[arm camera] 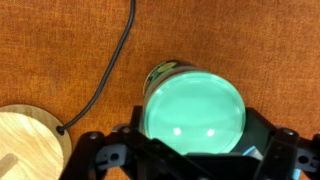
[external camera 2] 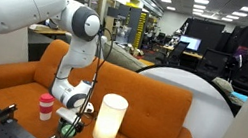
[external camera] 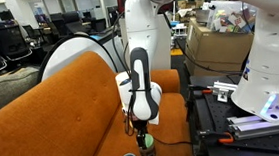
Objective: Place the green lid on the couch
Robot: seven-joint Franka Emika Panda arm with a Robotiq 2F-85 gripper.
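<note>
Green lid [arm camera: 195, 110] sat between the end effector's [arm camera: 190, 148] open fingers, still on top of the dark cup [arm camera: 162, 70] on the couch [arm camera: 60, 50] seat, apparently to be lifted clear so it could go onto bare fabric.

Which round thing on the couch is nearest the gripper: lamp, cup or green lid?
The green lid: the pale-green disc flanked by the fingers of the gripper in the wrist view. The lamp's wooden base sits off to one side.

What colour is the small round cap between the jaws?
Pale green; the small round cap shows best in the wrist view.
</note>
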